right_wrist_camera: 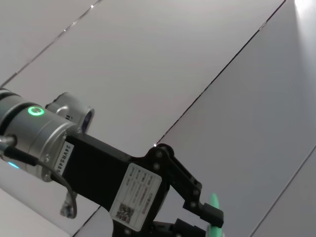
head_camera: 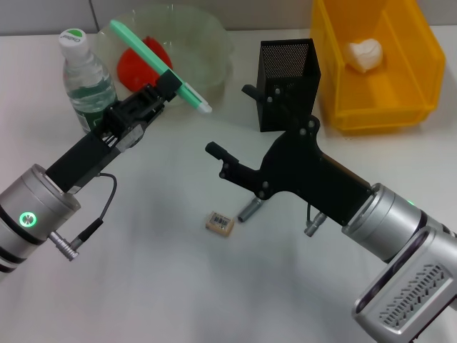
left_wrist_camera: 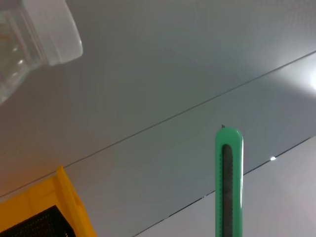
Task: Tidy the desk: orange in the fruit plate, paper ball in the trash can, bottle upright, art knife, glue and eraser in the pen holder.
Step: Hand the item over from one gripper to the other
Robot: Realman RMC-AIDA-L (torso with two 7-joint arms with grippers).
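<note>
My left gripper (head_camera: 166, 84) is shut on the green art knife (head_camera: 146, 50), holding it slanted in the air in front of the clear fruit plate (head_camera: 214, 44). The knife (left_wrist_camera: 228, 182) also shows in the left wrist view, and the right wrist view shows the left gripper (right_wrist_camera: 207, 217). The orange (head_camera: 132, 68) lies in the plate. The bottle (head_camera: 86, 78) stands upright at the far left. The paper ball (head_camera: 366, 53) rests in the yellow trash can (head_camera: 371, 116). An eraser (head_camera: 219, 223) and a grey glue stick (head_camera: 250, 209) lie on the desk. My right gripper (head_camera: 230, 120) hangs open beside the black mesh pen holder (head_camera: 285, 64).
The right arm's black body crosses the desk just in front of the pen holder, above the glue stick. A cable and plug (head_camera: 71, 246) hang from the left wrist. The white desk (head_camera: 164, 286) stretches toward me.
</note>
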